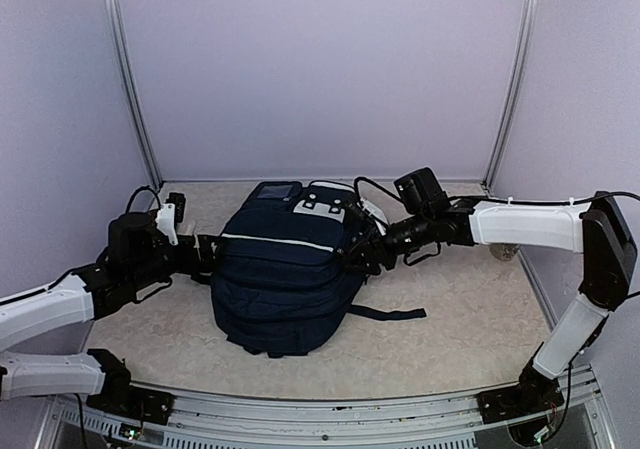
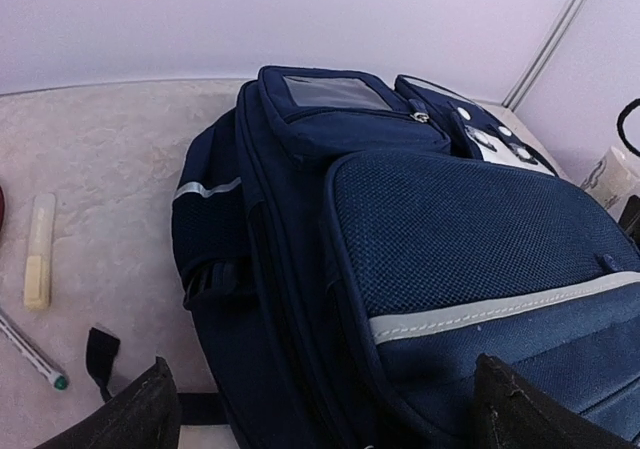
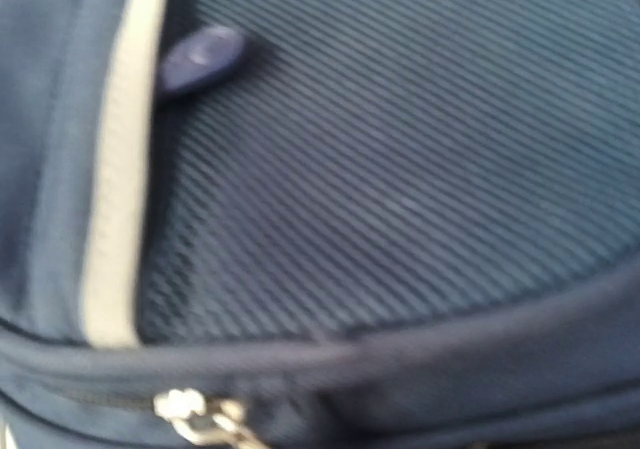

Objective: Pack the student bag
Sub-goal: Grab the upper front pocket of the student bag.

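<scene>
The bag (image 1: 285,279) lies flat in the middle of the desk (image 1: 470,339), front panel up, its handle end toward the far edge. A thin white stripe (image 1: 290,241) runs across the front. One black strap (image 1: 395,314) trails out of its right side onto the bare desk.

On the left, the left hand (image 1: 207,252) sits high, just beside the bag's left flank. The wrist camera settles it: both dark fingers (image 2: 150,414) stand spread wide at the bottom corners of the view, with nothing pinched between them and the navy mesh pocket filling the space ahead.

In that same view a pale yellow highlighter (image 2: 38,251) lies on the desk, apart from the bag's side pocket. A thin pen (image 2: 30,354) with a green tip lies nearer the camera. Something white peeks in past the bag's far side.

Over on the right, the arm reaches in long and level, and the right hand (image 1: 365,251) is pushed up against the bag's upper right side. Its own camera shows only blurred navy mesh, the pale stripe and a metal zip pull (image 3: 195,414) at the bottom edge. No fingers show there, and from above the hand is dark against dark, so I cannot tell whether it is spread or pressed together.
</scene>
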`<control>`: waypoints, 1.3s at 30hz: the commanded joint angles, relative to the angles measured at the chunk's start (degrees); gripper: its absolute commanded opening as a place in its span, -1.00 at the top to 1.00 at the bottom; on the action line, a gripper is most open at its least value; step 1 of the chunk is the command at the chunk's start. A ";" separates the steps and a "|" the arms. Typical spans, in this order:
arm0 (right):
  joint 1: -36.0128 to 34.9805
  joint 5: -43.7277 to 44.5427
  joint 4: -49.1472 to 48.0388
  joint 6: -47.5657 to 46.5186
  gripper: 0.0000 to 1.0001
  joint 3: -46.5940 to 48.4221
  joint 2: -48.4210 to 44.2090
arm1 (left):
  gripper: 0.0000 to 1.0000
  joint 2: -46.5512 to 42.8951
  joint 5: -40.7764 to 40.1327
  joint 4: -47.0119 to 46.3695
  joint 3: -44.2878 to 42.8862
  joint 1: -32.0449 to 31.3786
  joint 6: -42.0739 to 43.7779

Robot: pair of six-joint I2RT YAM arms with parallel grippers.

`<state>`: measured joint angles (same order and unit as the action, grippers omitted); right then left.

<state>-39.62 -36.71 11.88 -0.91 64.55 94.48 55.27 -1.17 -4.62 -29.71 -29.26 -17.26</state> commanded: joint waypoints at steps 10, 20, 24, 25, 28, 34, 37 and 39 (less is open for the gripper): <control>-1.95 -2.29 -2.95 0.29 0.77 4.92 3.84 | -0.98 -7.35 1.70 -8.03 12.59 0.34 -10.35; -3.93 -0.77 -0.90 2.32 1.00 1.14 -2.16 | -0.97 -17.08 -3.29 -4.50 17.39 0.31 -12.65; -4.93 1.95 3.28 0.35 0.82 1.84 -2.88 | -0.97 -20.59 -4.71 -4.78 19.08 0.26 -12.49; -4.92 2.93 3.79 -0.15 0.69 1.96 -3.22 | -0.97 -20.95 -4.52 -4.74 19.30 0.31 -12.38; -4.61 4.66 5.73 -3.04 0.47 1.83 -4.40 | -0.94 -20.89 -3.14 -4.44 19.73 0.30 -12.45; -1.26 3.32 6.80 -9.15 0.18 1.19 -5.41 | -0.91 -18.38 -1.58 -6.31 20.33 -0.46 -12.08; 0.41 0.63 5.49 -11.75 0.07 1.71 -5.35 | -0.91 -16.68 -1.52 -7.50 20.21 -1.03 -11.52; 1.36 -1.51 3.65 -13.27 0.01 1.91 -4.98 | -0.92 -15.65 -0.84 -8.45 20.19 -1.29 -11.27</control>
<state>-40.01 -34.20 17.21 -9.10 66.04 90.32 38.09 -3.25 -9.96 -9.82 -29.85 -29.52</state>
